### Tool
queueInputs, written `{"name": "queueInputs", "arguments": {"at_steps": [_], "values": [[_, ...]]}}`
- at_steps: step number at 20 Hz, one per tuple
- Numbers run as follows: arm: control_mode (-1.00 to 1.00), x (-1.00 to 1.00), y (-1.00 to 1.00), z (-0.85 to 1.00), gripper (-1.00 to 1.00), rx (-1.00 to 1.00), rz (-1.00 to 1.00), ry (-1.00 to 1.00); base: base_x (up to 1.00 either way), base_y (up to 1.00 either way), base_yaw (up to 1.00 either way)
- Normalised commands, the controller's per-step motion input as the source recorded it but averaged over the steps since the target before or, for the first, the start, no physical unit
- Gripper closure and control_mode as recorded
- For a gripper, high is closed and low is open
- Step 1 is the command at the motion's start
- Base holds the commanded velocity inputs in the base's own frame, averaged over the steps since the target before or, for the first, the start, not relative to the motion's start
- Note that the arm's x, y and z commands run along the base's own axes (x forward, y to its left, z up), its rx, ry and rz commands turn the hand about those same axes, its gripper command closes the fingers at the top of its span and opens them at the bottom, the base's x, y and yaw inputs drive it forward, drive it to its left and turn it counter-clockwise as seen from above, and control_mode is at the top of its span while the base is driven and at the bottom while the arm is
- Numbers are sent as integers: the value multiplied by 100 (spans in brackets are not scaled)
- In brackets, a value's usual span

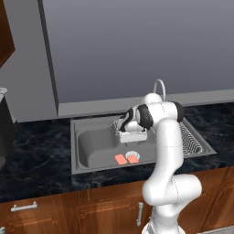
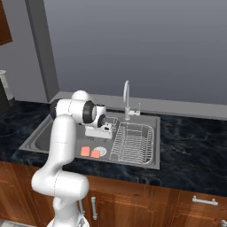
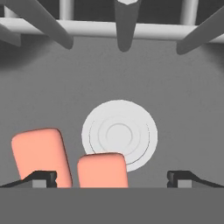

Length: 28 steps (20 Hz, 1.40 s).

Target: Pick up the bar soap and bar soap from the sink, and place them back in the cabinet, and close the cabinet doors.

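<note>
Two salmon-pink bar soaps lie side by side on the floor of the grey sink (image 1: 91,146), just left of the round drain (image 1: 131,154): one bar soap (image 1: 120,159) on the left, the other bar soap (image 1: 133,158) touching the drain's edge. My gripper (image 1: 133,138) hangs over them inside the basin, pointing down. In the hand view it is open wide, a fingertip (image 3: 41,178) over the left soap (image 3: 40,155), the second soap (image 3: 103,170) between the tips. A sliver of the reddish-brown cabinet (image 1: 4,32) shows top left; its doors' state cannot be told.
A wire dish rack (image 2: 133,144) fills the sink's right part, with the curved faucet (image 2: 126,95) behind it. A dark marble counter (image 2: 190,146) surrounds the basin. Low wooden cabinets with short handles (image 1: 23,207) run below. A dark appliance (image 1: 4,128) stands far left.
</note>
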Motion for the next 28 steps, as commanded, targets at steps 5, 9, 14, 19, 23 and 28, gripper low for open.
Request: {"name": "queueInputs", "arguments": {"at_steps": [5,9,14,19,23,28], "values": [[-100,0,0,-4,-100,0,0,0,0,0,0],[-100,0,0,-3,-100,0,0,0,0,0,0],[-100,0,0,-6,-100,0,0,0,0,0,0],[-100,0,0,-7,-100,0,0,0,0,0,0],[-100,0,0,-8,-100,0,0,0,0,0,0],[-100,0,0,-12,-100,0,0,0,0,0,0]]}}
